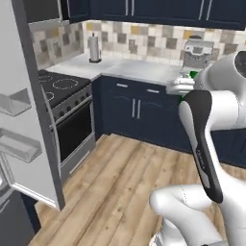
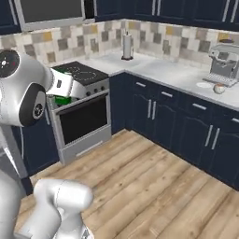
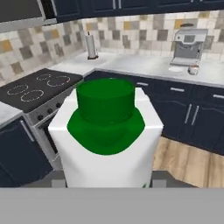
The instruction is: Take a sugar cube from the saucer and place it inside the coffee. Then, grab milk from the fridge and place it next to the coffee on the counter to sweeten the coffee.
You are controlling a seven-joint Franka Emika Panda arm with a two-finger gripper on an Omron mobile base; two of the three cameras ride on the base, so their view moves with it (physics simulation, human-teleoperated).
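Observation:
The milk (image 3: pixel 107 144), a white carton with a green cap, sits right in front of the hand camera, and my gripper (image 3: pixel 108 181) is shut on its lower sides. From the right base view the carton's green part (image 2: pixel 63 99) shows under my hand, held in the air in front of the oven. The coffee mug (image 3: pixel 193 70) stands on the marble counter (image 3: pixel 144 65) beside the white saucer (image 3: pixel 176 69), below the espresso machine. The mug (image 2: pixel 218 88) and saucer (image 2: pixel 204 85) also lie far to my right. A sugar cube is too small to make out. The fridge door (image 1: pixel 24 110) stands open at my left.
A black-topped oven (image 2: pixel 81 72) fills the corner between the fridge and the counter. A paper towel roll (image 2: pixel 126 45) stands at the back of the counter. The steel espresso machine (image 2: pixel 224 63) rises behind the mug. Wooden floor (image 2: pixel 154 186) lies before the navy cabinets.

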